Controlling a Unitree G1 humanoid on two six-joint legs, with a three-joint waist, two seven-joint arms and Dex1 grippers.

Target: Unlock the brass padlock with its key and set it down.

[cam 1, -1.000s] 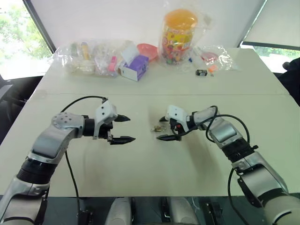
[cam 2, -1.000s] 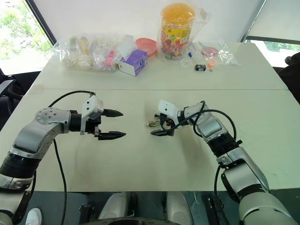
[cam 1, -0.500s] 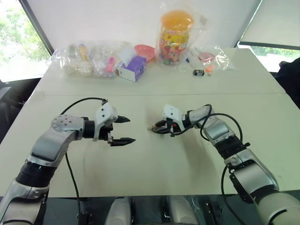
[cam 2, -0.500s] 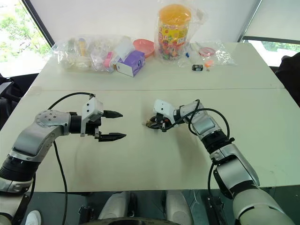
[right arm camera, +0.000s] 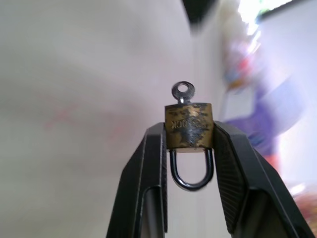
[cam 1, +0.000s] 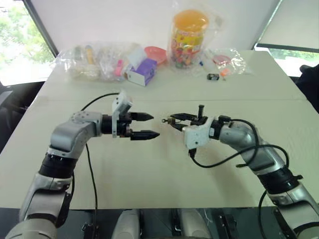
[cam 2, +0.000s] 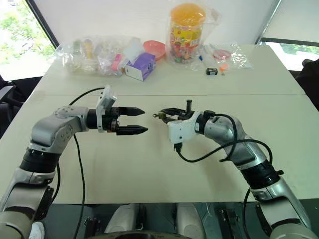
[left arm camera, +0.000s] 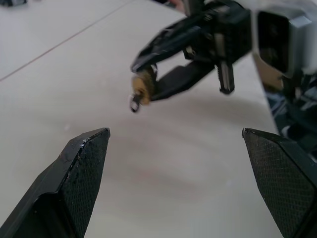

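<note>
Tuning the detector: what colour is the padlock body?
Tarnished brass-gold, dark shackle; padlock shows best in the right wrist view.

The right gripper (cam 1: 170, 119), which a second ago stood open low over the table (cam 1: 164, 169) beside the brass padlock (right arm camera: 188, 125), closed on the lock's body and lifted it clear of the tabletop, rolling over as it rose. The key (right arm camera: 182, 91) came up with it, sticking out of the lock. The left gripper (cam 1: 149, 126) moved up and inward, toward the raised padlock.

Tarnished brass padlock (right arm camera: 188, 125) (dull, worn face), silvery metal key (right arm camera: 182, 92), textured black pincer pads (right arm camera: 231, 163), matt table (cam 1: 164, 174)
</note>
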